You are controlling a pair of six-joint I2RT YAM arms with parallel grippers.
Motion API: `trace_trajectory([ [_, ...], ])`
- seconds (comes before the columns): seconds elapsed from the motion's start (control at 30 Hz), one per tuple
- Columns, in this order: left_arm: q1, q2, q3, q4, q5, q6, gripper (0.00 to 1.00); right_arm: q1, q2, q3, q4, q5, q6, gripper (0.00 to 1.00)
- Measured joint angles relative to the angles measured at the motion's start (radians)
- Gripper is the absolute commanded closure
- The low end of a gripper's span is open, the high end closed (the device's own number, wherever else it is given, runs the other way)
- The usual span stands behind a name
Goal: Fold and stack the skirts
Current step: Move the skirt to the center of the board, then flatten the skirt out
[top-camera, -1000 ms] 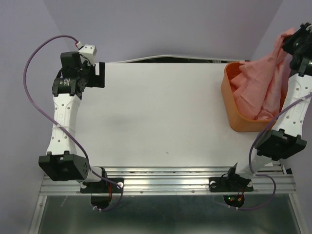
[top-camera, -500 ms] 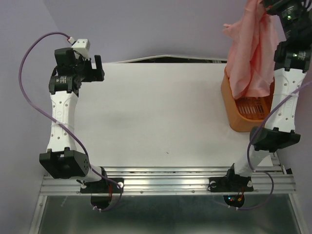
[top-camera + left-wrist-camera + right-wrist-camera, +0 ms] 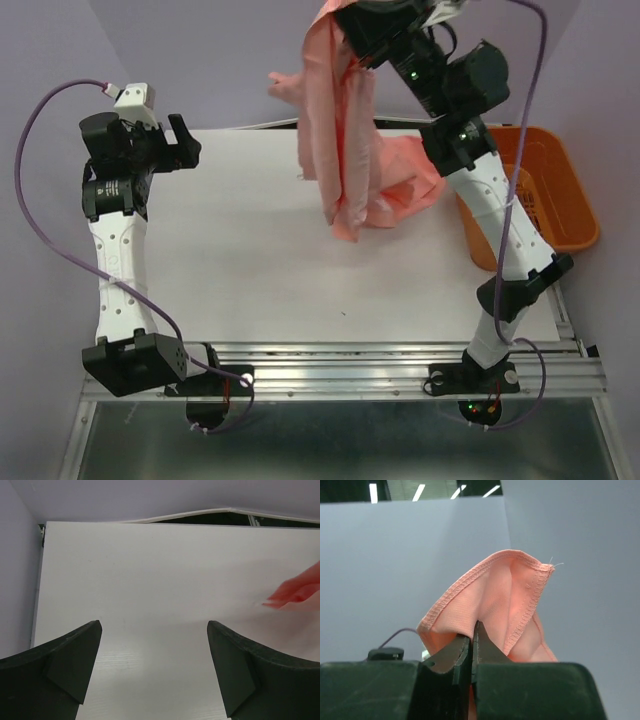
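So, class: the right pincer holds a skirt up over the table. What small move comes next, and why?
Probably lower the right pincer, laying the skirt down on the table: it hangs bunched from one pinched edge, while the left pincer stands open and apart.

Top overhead; left wrist low, sharing table (image 3: 150, 580); right wrist faces upward.

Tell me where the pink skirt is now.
In the top view the skirt hangs from the shut right gripper over the far centre of the table, its lower end hanging above it just left of the orange basket.
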Motion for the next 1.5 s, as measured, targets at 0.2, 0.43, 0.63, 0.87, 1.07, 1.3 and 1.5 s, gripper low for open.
trace_trajectory([
  [0.2, 0.039, -0.024, -0.029, 0.012, 0.024, 0.01, 0.02, 0.119, -0.089, -0.518, 0.08, 0.026, -0.086, 0.99],
  [0.43, 0.083, -0.017, -0.046, -0.062, 0.061, 0.124, 0.03, 0.124, -0.098, -0.94, -0.064, 0.032, -0.201, 0.99],
  [0.63, 0.082, -0.02, -0.146, -0.111, 0.082, 0.258, 0.06, 0.092, -0.451, -1.32, -0.186, 0.077, -0.416, 0.8],
  [0.87, 0.082, 0.004, -0.218, -0.182, 0.112, 0.374, 0.11, 0.024, -0.569, -1.44, -0.3, 0.205, -0.595, 0.0],
  [1.07, 0.082, 0.069, -0.269, -0.195, 0.101, 0.421, 0.18, 0.026, -0.421, -1.284, -0.53, 0.162, -0.584, 0.0],
  [1.3, 0.065, 0.166, -0.352, -0.173, 0.072, 0.408, 0.26, 0.026, -0.275, -0.999, -0.517, 0.035, -0.5, 0.25],
  [1.5, 0.057, 0.244, -0.396, -0.132, 0.064, 0.369, 0.31, 0.026, -0.01, -0.863, -0.463, -0.068, -0.452, 0.26],
])
